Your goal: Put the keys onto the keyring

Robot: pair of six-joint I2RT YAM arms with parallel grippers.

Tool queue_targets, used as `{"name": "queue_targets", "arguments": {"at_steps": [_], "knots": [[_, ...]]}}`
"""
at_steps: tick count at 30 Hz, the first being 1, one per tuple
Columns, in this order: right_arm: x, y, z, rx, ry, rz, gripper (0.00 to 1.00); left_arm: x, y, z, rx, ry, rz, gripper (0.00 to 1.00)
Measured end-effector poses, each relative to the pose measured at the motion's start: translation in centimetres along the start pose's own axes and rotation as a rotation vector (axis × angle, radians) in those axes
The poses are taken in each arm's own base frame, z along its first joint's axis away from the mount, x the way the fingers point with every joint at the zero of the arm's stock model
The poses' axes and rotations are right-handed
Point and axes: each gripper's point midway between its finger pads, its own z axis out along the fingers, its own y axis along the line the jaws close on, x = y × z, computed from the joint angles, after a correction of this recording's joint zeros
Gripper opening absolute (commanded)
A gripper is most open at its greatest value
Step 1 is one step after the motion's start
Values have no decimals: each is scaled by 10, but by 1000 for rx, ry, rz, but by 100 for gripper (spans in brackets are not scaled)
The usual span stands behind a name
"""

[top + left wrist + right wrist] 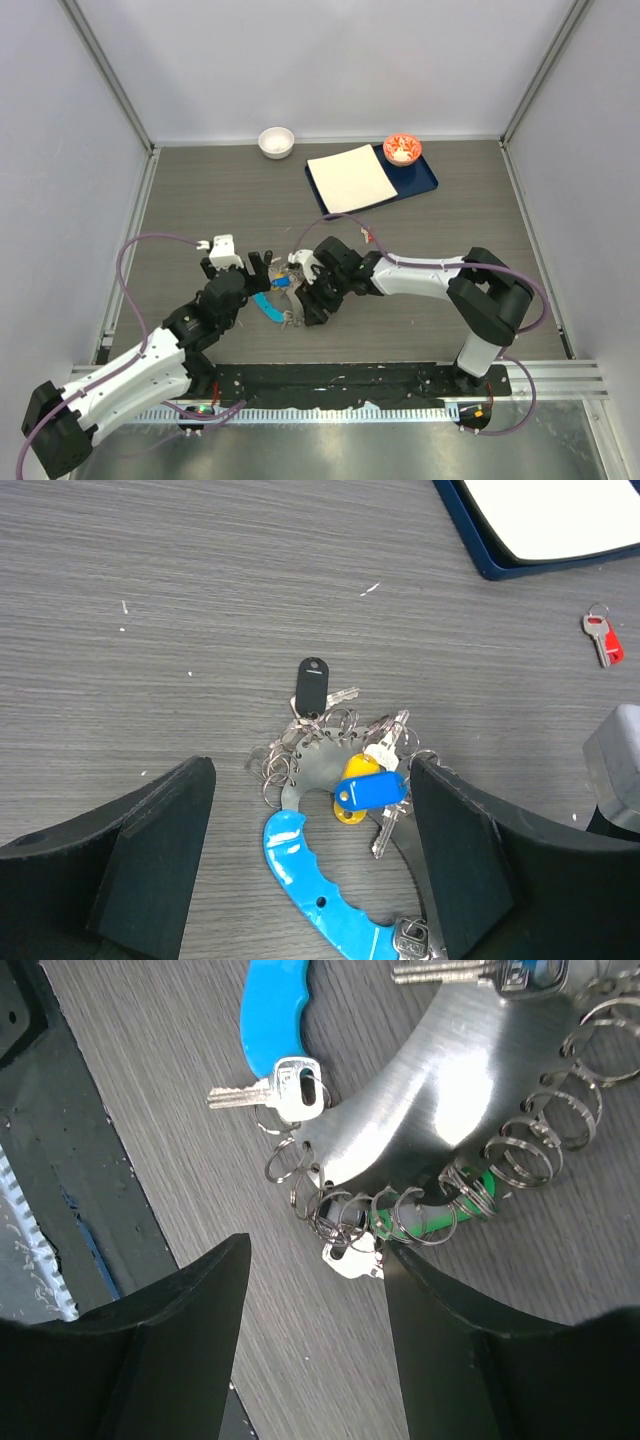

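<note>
The left gripper and right gripper are hanging over the keyring, the left with fingers spread wide, the right partly open, both and gripping nothing. The keyring is lying on the table, near-middle, seemingly carrying several keys already. A red key is lying loose, well apart to the right. Fetching it looks like the next move, with one gripper steadying the keyring.

White bowl; navy tray w/ white sheet, red bowl.
</note>
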Motion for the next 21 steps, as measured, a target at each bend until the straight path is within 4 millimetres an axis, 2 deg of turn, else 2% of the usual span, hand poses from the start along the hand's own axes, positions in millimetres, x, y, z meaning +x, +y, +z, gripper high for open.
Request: {"name": "queue_targets", "arguments": {"at_steps": [2, 5, 8, 14, 18, 21], "knots": [[-5, 2, -1, 9, 0, -14, 62, -2, 1, -1, -2, -10, -10, 84], [-16, -5, -5, 49, -17, -67, 61, -3, 2, -2, -1, -20, -23, 85], [-29, -23, -18, 84, -44, -109, 59, -5, 2, -3, 3, -28, -31, 87], [-72, -66, -40, 128, -135, -190, 54, -3, 5, -5, 7, -33, -31, 93], [-90, -79, -32, 115, -158, -236, 53, -2, 6, -6, 9, -37, -30, 98], [-88, -83, -16, 84, -137, -262, 52, -2, 6, -6, 9, -38, -24, 100]]}}
